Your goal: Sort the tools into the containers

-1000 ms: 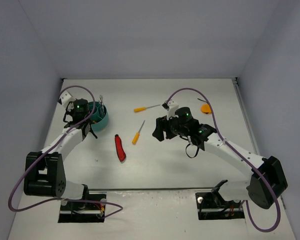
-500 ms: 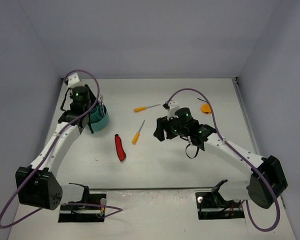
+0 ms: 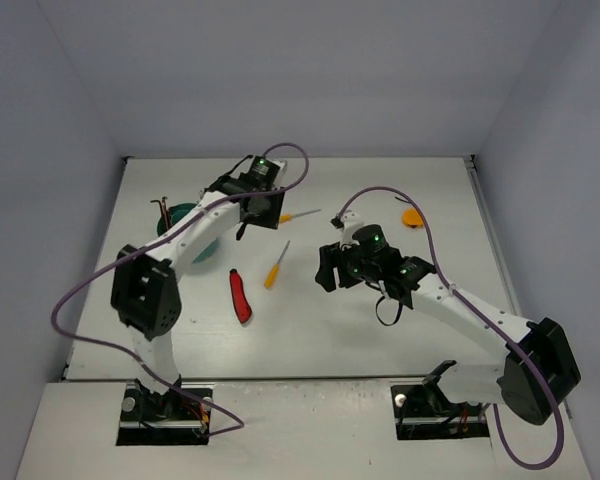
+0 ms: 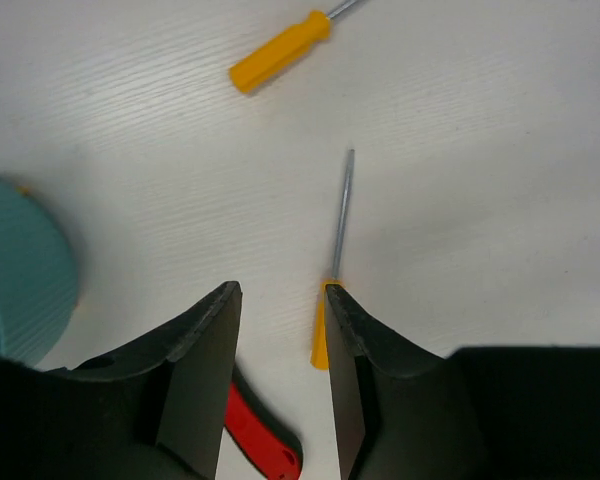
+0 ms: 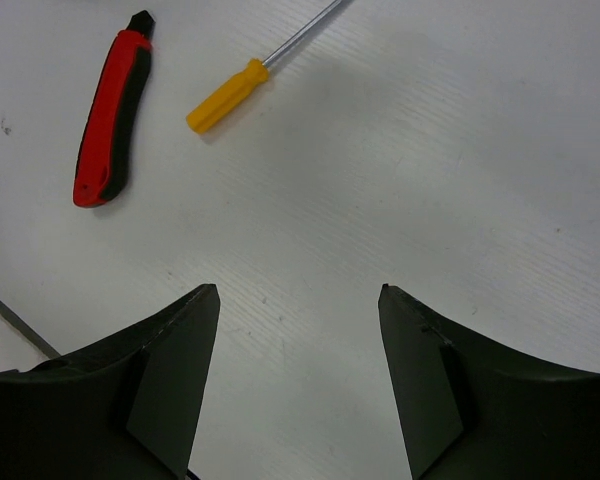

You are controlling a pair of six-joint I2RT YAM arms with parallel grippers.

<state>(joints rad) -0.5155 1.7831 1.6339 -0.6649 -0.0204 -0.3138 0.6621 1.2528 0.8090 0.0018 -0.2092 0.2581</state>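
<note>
The teal tub (image 3: 202,246) stands at the left, partly hidden by my left arm, with dark hex keys (image 3: 163,207) sticking up from it. One orange-handled screwdriver (image 3: 275,265) lies mid-table, and a second one (image 3: 302,214) lies behind it. The red-and-black knife (image 3: 240,297) lies in front. My left gripper (image 3: 255,210) is open and empty, above the table. In the left wrist view (image 4: 280,300) the near screwdriver (image 4: 337,225) lies by its right finger, with the tub (image 4: 20,265) at the left. My right gripper (image 3: 325,268) is open and empty over bare table (image 5: 300,295).
A small orange object (image 3: 412,216) lies at the back right. The right wrist view shows the knife (image 5: 110,115) and a screwdriver (image 5: 230,93) ahead of the fingers. White walls close the table at the back and both sides.
My left arm has swung from the tub at the left to the right, over the screwdrivers. My right gripper has shifted slightly to the right.
</note>
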